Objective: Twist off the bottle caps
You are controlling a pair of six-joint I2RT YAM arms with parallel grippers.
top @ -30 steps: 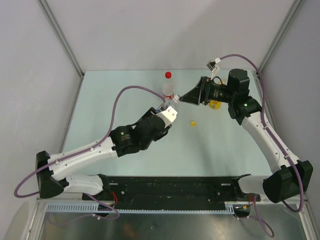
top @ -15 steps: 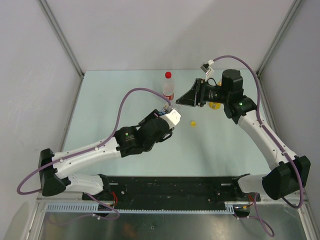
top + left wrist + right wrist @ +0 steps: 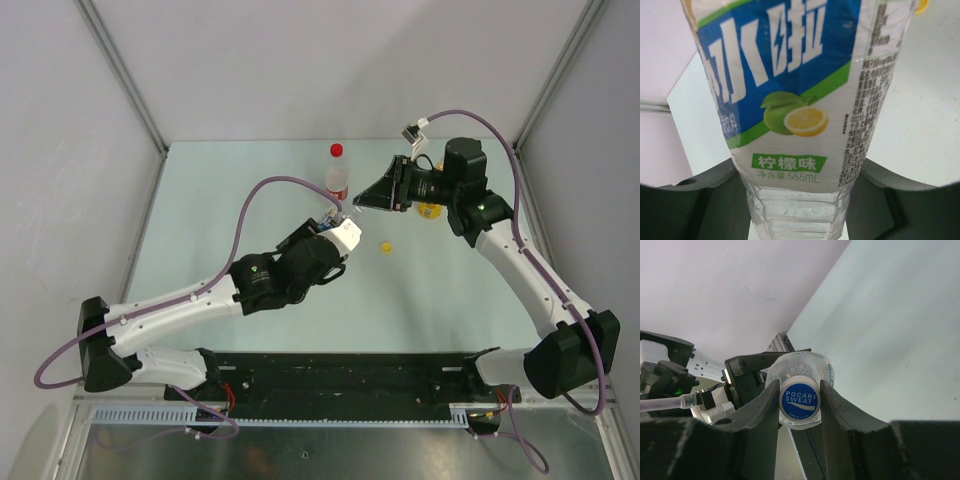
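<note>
White cap (image 3: 799, 403) clamped for unscrewing
Left pincer (image 3: 800, 186) grips the blue-label bottle (image 3: 790, 95) above the counter (image 3: 450, 290), bracing it against twist; right pincer (image 3: 800, 390) is clenched on the cap to turn it.

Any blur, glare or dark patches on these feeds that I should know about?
Left wrist: bottle fills the frame, label crisp, bottom corners dark. Right wrist: cap sharp inside the right claw, no glare. Top view: evenly lit, but that cap is too small to make out.
</note>
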